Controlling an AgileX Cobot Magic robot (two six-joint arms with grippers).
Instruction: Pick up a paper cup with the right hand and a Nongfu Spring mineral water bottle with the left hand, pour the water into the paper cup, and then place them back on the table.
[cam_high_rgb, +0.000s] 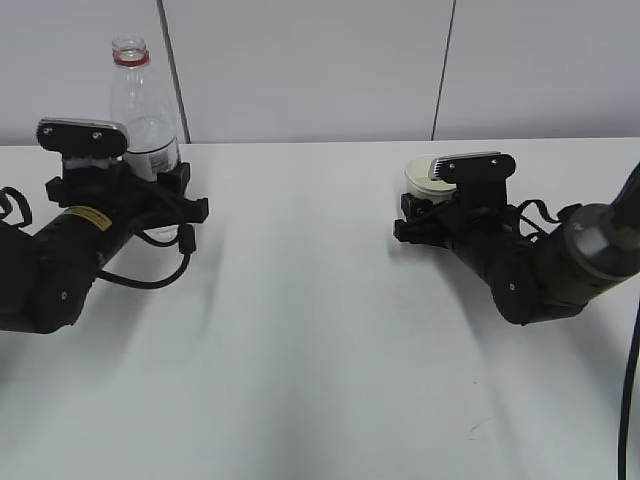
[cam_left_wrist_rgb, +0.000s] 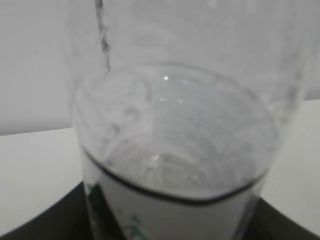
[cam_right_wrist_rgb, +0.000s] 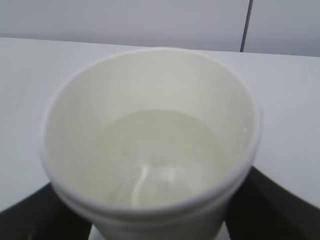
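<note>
We see the paper cup (cam_high_rgb: 424, 177) standing upright near the far edge of the table (cam_high_rgb: 320, 330), right of the middle, and the right wrist view looks at a slant into the paper cup (cam_right_wrist_rgb: 150, 145), where a shallow pool of clear water covers the cream bottom. The right hand (cam_high_rgb: 428, 215) reaches in from the right edge, with its silver-grey plate just above the cup's rim and dark gripper parts showing on both sides of the cup's lower wall; they seem to be pressed against it, though the contact itself lies below what the right wrist view shows, so we cannot tell whether the jaws are clamped or only flanking it. The Nongfu Spring mineral water bottle (cam_high_rgb: 142, 115) stands upright toward the far left corner of the table, well apart from the cup, capless, with the red ring at its neck and its lower body hidden behind the left hand (cam_high_rgb: 150, 195). In the left wrist view the bottle (cam_left_wrist_rgb: 175, 150) fills the frame, blurred, with the top edge of its label across the lower part and dark gripper parts at either side below it. How tightly the left hand's jaws stand against the bottle we cannot tell either. Its looping black cable (cam_high_rgb: 150, 280) trails over the white tabletop.
</note>
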